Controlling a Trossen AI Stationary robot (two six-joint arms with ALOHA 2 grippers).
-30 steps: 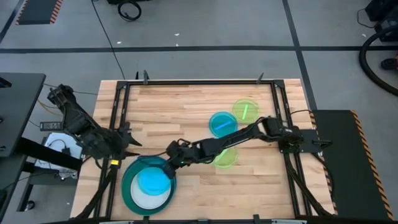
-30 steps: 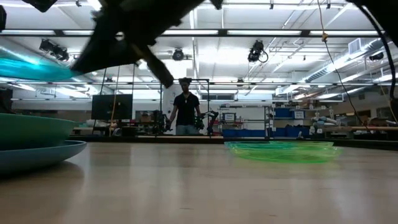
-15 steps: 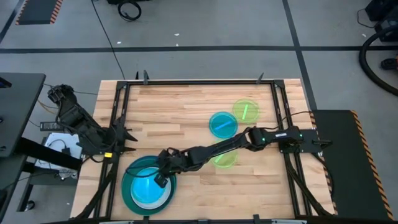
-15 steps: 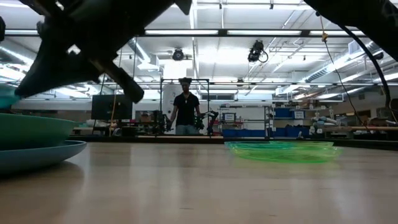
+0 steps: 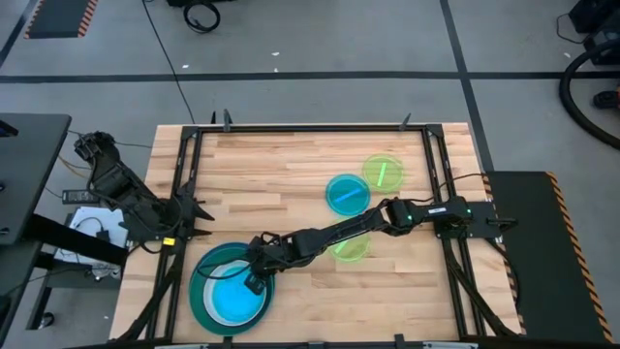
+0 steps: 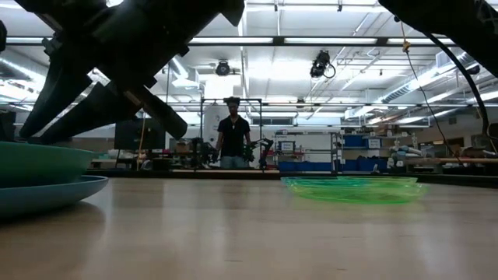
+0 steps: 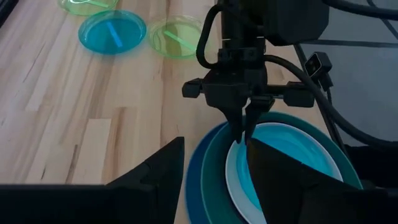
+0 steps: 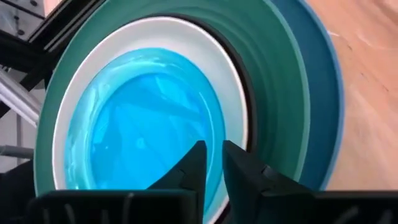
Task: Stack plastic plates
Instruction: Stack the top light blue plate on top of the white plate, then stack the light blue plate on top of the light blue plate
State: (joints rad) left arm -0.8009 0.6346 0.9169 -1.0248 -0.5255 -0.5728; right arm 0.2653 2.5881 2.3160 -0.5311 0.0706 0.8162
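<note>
1. The cyan plate (image 8: 140, 121) looks light, thin, stiff and slick; I'd pinch its rim.
2. It lies on the white plate (image 8: 233, 118) atop the stack near the table's (image 5: 291, 165) front-left corner.
3. My right gripper (image 8: 210, 163) hovers at its rim, jaws slightly parted, holding nothing.
4. My left gripper (image 5: 189, 218) waits open at the left edge.

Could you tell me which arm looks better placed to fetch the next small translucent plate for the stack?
Probably the right. Its right gripper sits over the stacked plates, its arm lying beside the loose cyan translucent plate and two lime green translucent plates. The left gripper waits at the table's left edge.
</note>
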